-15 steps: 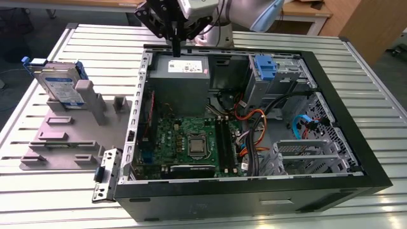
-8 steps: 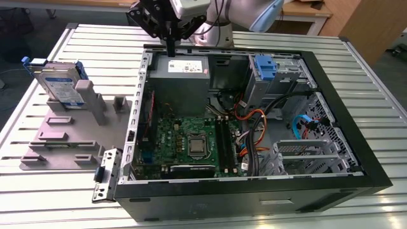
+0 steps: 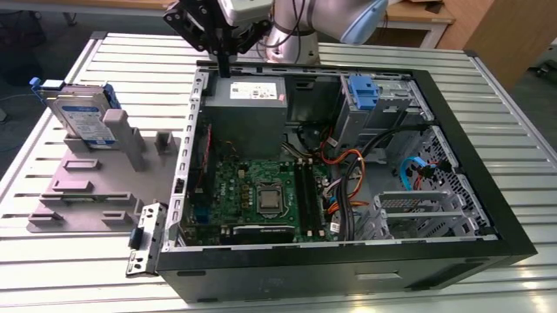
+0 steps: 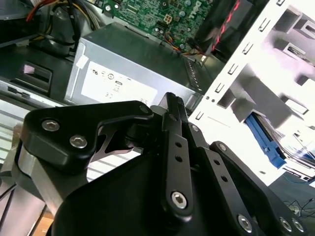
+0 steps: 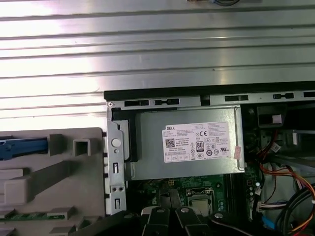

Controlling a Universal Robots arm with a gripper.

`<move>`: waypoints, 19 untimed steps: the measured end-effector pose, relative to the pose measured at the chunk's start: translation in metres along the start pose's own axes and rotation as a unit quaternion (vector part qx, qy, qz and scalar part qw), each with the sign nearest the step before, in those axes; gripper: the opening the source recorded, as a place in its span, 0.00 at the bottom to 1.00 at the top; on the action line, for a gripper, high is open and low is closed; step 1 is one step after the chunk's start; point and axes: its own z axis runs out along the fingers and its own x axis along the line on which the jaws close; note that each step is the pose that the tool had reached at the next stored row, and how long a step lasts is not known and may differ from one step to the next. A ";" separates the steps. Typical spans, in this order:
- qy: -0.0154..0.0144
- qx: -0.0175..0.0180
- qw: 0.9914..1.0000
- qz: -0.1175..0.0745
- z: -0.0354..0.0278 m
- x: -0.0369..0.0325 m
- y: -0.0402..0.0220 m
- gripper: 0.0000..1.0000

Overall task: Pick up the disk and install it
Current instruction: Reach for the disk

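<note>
gripper [image 3: 224,73] over the power-supply box [image 3: 250,90], fingers clenched on nothing, well apart from the disk [image 3: 83,116] upright on the grey fixture [image 3: 78,189] at the exterior view's left: best approached with fingers released, squarely over its blue frame.

Cable tangle [image 3: 353,171] inside open case [image 3: 287,277]
</note>
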 end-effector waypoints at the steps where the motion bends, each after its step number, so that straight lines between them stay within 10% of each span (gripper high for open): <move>1: 0.000 0.000 1.000 0.000 0.0000 0.0017 -0.0001 0.11; 19: 0.000 0.000 1.000 0.000 -0.0004 0.0150 -0.0011 0.11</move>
